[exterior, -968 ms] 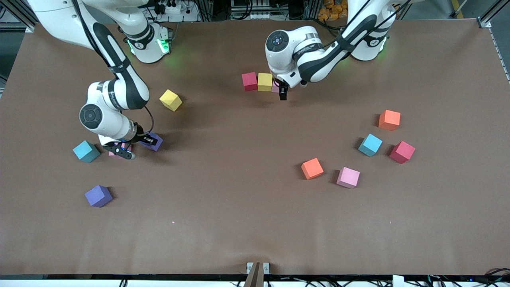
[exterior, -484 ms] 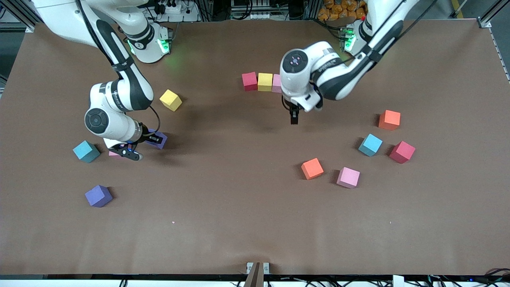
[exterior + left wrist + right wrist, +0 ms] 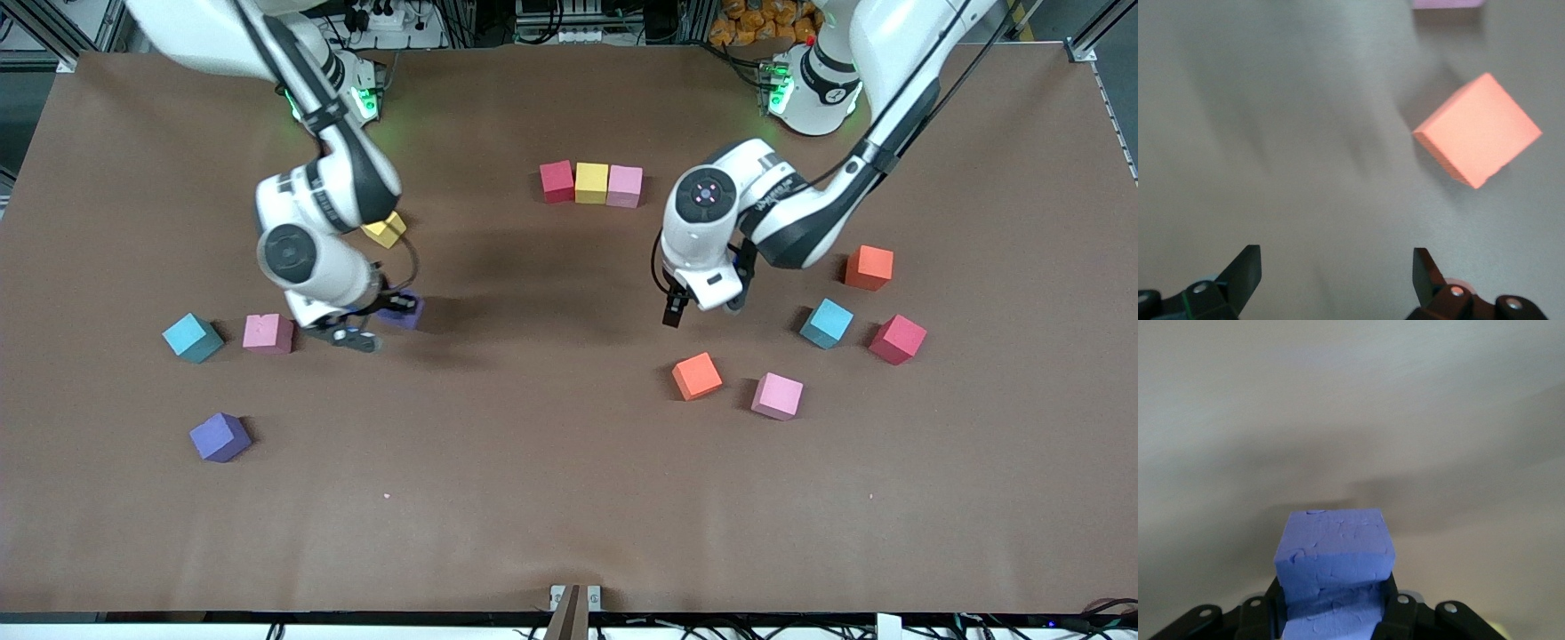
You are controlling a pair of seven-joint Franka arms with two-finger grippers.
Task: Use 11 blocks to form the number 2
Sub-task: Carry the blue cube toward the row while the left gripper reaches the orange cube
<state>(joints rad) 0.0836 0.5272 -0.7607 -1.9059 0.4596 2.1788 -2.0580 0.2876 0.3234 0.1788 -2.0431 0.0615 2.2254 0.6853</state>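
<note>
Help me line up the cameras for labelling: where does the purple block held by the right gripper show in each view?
Front view: the purple block shows partly under the right arm's wrist, clamped in the right gripper, over the bare brown table.
Left wrist view: not in it; only an orange block and the edge of a pink one show.
Right wrist view: the same purple block sits between the dark fingers.
Shared landmark: the brown table.

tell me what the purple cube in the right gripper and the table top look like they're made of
Purple cube: likely soft foam, matte; its faces show fine cracks and dents and no shine, seen up close in the right gripper.
Table top: looks like a brown paper or felt-like sheet, flat and dull; which one is unclear.
</note>
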